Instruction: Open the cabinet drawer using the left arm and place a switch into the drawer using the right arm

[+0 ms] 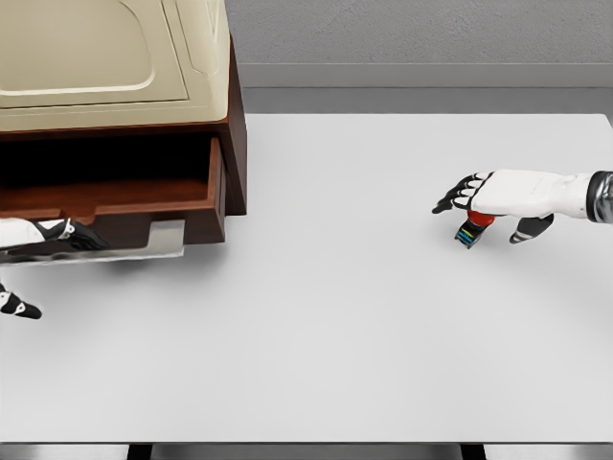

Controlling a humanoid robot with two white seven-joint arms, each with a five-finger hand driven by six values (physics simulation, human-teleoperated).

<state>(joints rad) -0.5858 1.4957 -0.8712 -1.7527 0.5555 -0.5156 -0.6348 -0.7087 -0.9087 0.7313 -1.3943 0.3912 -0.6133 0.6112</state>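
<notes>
Left hand (38, 240) at near left, fingers curled on silver handle (163, 240) of open brown wooden drawer (115, 196). Right hand (493, 203), fingers open over small red-and-black switch (473, 228), above white table (335, 316). Likely light, rigid; best pinched by sides.

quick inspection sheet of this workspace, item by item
surface: white table, mostly bare
job's things: brown cabinet with a cream top at the far left corner; its drawer is pulled out, inside dark, contents not visible; small red switch with a dark end under the right hand
clutter: nothing seen
grippers: left hand at the drawer's grey handle, grip unclear; right hand palm down over the switch, fingers open, at the table's right side
cables: nothing seen
surroundings: grey wall behind the table; dark table legs at the bottom edge
</notes>
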